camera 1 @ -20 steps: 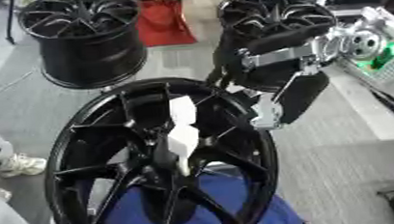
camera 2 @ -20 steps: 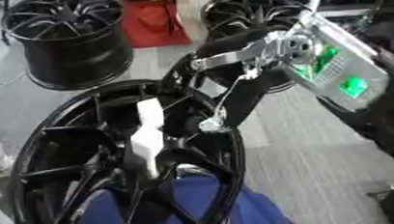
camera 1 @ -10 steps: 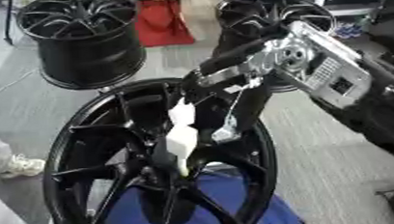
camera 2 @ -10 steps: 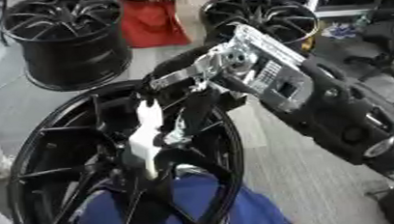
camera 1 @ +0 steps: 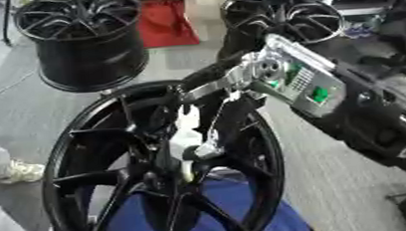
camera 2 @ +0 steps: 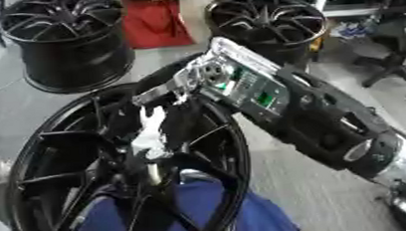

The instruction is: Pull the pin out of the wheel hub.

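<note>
Grey workshop floor behind, the black spoked alloy wheel hub (camera 1: 87,163) lies face up; its white plastic pin (camera 1: 186,133) sits at the centre. Black right hand (camera 1: 167,117) is around it. Likely light, rigid, smooth; best gripped mid-shaft.

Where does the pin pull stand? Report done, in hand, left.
Done: the right hand has reached into the nearest wheel hub, its dark fingers around the top of the white pin. In hand: bringing the hand to the pin, though whether it is gripped cannot be told. Left: the pull itself, since the pin sits seated at the hub's centre.
</note>
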